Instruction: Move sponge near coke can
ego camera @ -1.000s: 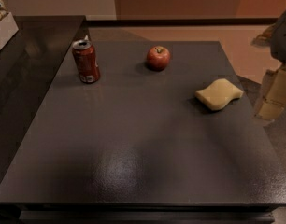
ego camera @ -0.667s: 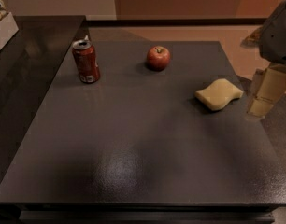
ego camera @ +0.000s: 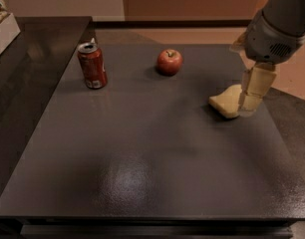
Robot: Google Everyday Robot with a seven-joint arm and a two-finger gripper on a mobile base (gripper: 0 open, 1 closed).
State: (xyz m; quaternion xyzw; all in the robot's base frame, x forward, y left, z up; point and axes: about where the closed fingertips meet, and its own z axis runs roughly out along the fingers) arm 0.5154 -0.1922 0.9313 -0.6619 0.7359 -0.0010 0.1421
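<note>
Gripper (ego camera: 250,105) hovering above right end of sponge (ego camera: 225,102), spread open; apple (ego camera: 170,61) behind-left of it; can (ego camera: 92,65) well apart to its left; all on dark table (ego camera: 142,153)

Gripper (ego camera: 253,91) at 3 o'clock of table (ego camera: 142,173), hovering above right end of sponge (ego camera: 226,102); arm bulk above it blocks that edge. Apple (ego camera: 170,62) at 12-1 o'clock stands just on the far side of the straight line from sponge to coke can (ego camera: 92,65), which is at 10 o'clock. Bare tabletop through centre and the near half, 4 to 8 o'clock. Open gap between can and apple, also at can's 6 o'clock.
</note>
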